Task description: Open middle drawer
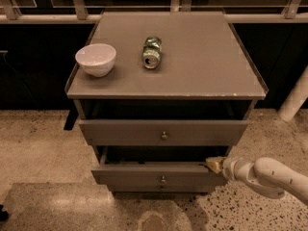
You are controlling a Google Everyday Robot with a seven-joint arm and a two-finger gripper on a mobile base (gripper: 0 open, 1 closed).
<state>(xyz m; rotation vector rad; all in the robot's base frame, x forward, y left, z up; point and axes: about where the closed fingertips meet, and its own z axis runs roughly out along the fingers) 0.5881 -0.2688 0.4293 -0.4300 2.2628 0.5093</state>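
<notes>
The middle drawer point(144, 173) is a grey flat front with a small round knob point(163, 179) at its centre. It stands pulled out a little past the cabinet body, with a dark gap showing above it. My gripper point(214, 164) comes in from the lower right on a white arm point(269, 176). Its tip is at the top right corner of the middle drawer's front, touching or hooked on its upper edge. The top drawer point(163, 132) above also stands partly out. The lowest drawer point(159, 189) shows only as a thin strip below.
A white bowl point(96, 58) and a crushed green can point(152, 52) lie on the cabinet top point(202, 57). A dark railing and wall stand behind the cabinet. A white post point(294, 100) stands at the right. The floor is speckled terrazzo point(43, 153).
</notes>
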